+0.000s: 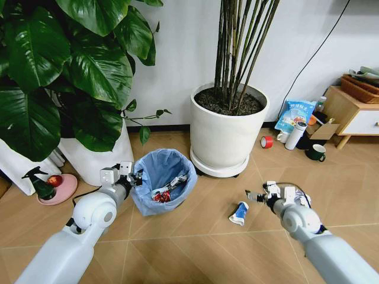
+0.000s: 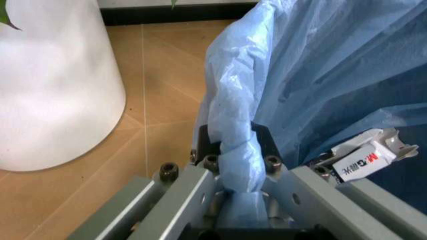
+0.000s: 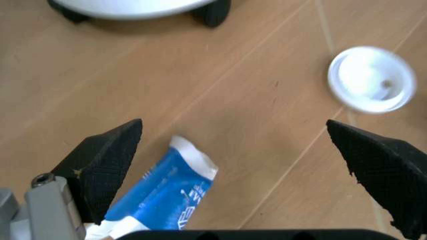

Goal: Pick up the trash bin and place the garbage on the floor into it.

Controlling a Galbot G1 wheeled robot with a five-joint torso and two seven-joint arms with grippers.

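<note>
Claws are working apart: the left claw (image 1: 131, 175) is pinching the trash bin (image 1: 161, 177) by its bag-lined rim, arm reaching forward; the right claw (image 3: 240, 170) is hovering wide open over the crushed blue-white cup (image 3: 157, 195), near the white lid (image 3: 371, 79).
</note>
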